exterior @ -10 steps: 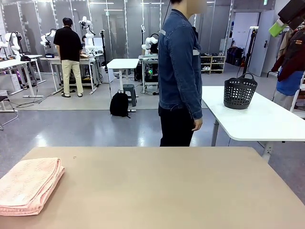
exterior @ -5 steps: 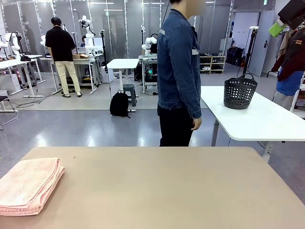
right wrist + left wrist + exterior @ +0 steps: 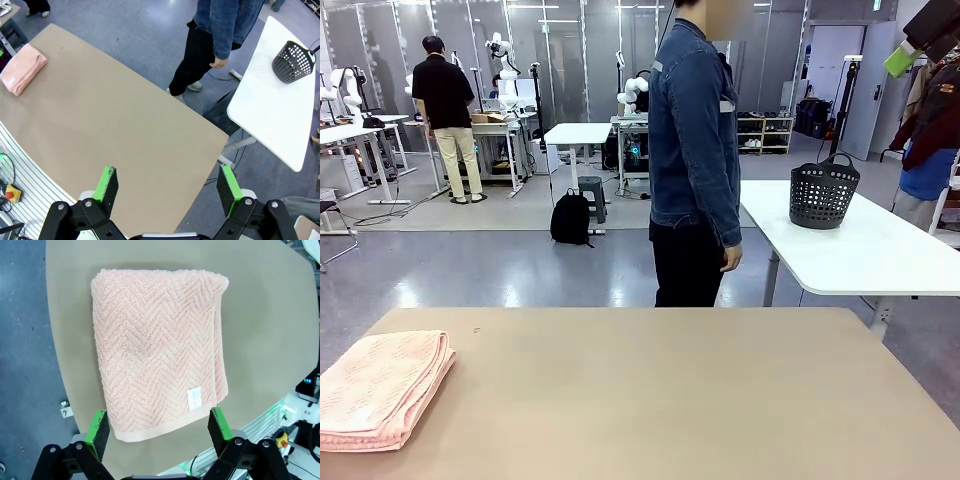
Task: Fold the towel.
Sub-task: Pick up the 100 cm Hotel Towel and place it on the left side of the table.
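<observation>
Both grippers open; towel point(image 3: 157, 342) folded

Folded towel point(image 3: 378, 388) cropped by the front view's left edge, its tag print point(image 3: 193, 398) too small to read

Folded salmon-pink terry towel point(image 3: 378, 388) on tan table point(image 3: 670, 400), 9 o'clock edge; person point(image 3: 695, 160) at 12; dark perforated basket point(image 3: 823, 192) on white table point(image 3: 880, 250), roughly 2 o'clock.
</observation>
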